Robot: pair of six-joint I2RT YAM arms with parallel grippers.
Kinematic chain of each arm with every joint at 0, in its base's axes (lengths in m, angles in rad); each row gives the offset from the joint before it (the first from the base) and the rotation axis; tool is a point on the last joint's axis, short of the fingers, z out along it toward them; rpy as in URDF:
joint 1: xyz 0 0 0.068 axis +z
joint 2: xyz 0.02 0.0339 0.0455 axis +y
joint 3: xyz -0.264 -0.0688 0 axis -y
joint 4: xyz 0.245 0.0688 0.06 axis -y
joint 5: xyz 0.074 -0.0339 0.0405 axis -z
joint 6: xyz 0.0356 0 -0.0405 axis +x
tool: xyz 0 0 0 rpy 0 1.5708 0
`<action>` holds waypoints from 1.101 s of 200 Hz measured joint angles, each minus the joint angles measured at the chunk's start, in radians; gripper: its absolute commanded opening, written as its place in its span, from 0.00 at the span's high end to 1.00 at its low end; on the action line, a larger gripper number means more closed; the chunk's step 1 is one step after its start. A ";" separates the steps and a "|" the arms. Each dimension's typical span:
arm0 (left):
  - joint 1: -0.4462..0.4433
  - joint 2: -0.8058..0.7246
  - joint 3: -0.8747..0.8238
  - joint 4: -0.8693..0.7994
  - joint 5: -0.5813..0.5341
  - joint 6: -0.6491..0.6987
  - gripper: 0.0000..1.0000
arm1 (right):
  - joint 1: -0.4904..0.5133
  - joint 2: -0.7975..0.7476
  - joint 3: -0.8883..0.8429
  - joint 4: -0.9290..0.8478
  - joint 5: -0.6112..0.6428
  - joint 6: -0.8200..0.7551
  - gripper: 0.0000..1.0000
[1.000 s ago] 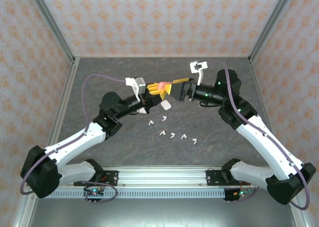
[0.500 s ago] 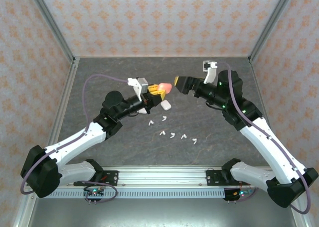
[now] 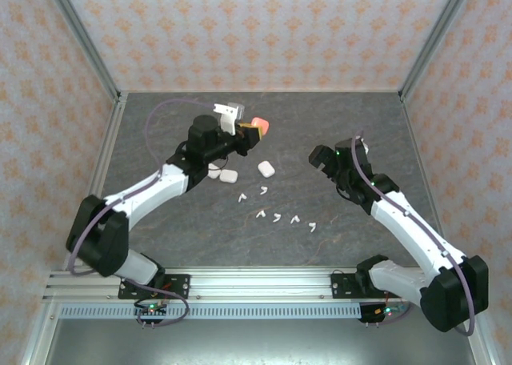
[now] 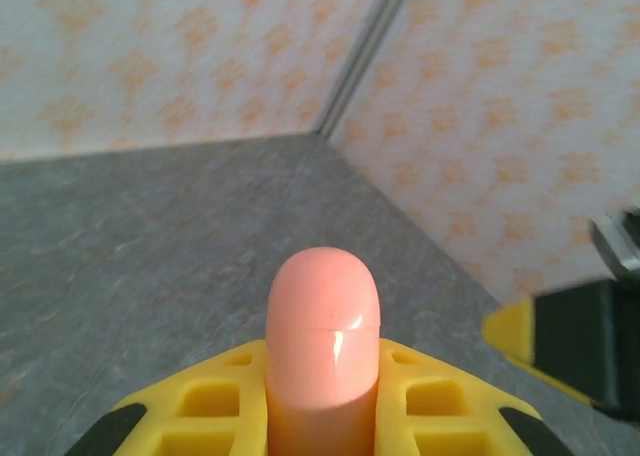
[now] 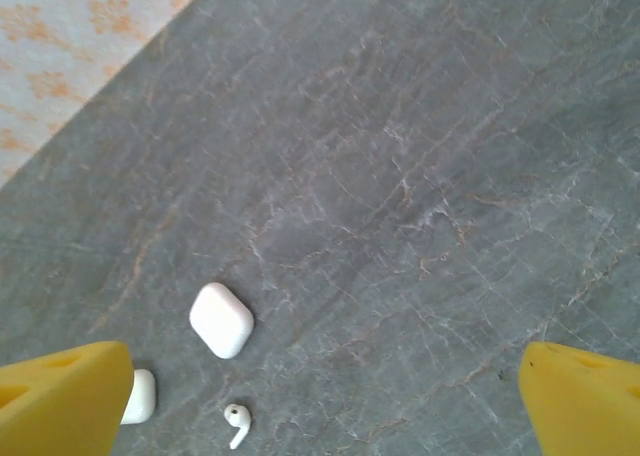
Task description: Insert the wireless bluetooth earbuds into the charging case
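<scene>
Your gray table [image 3: 320, 117] fills the floor of the box, with papered walls around it. Your left arm [image 3: 152, 190] reaches far up the table toward the back. Your right arm [image 3: 408, 225] is bent on the right side, well apart from the left one.

Your left gripper [image 3: 246, 133] is squeezed tight on a pink case [image 4: 322, 326]. It holds the case up off the table, and the round end of the case sticks out past the yellow fingers [image 4: 200, 401]. The case looks closed, with a thin line across it.

Your right gripper [image 5: 320, 401] is spread wide, with nothing in it. It points down at the table.

Three white cases [image 3: 266, 169] lie on the table below the left gripper. Two of them sit just beside each other, and one lies a bit to the right.

The earbuds [image 3: 277, 218] are tiny and white. Six lie loose on the table, in front of the white cases and between your two arms. From the right wrist you see one earbud near a white case.
</scene>
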 measured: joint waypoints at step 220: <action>0.083 0.656 0.492 -0.484 0.055 -0.257 0.53 | -0.002 0.285 0.262 -0.107 -0.032 -0.250 0.01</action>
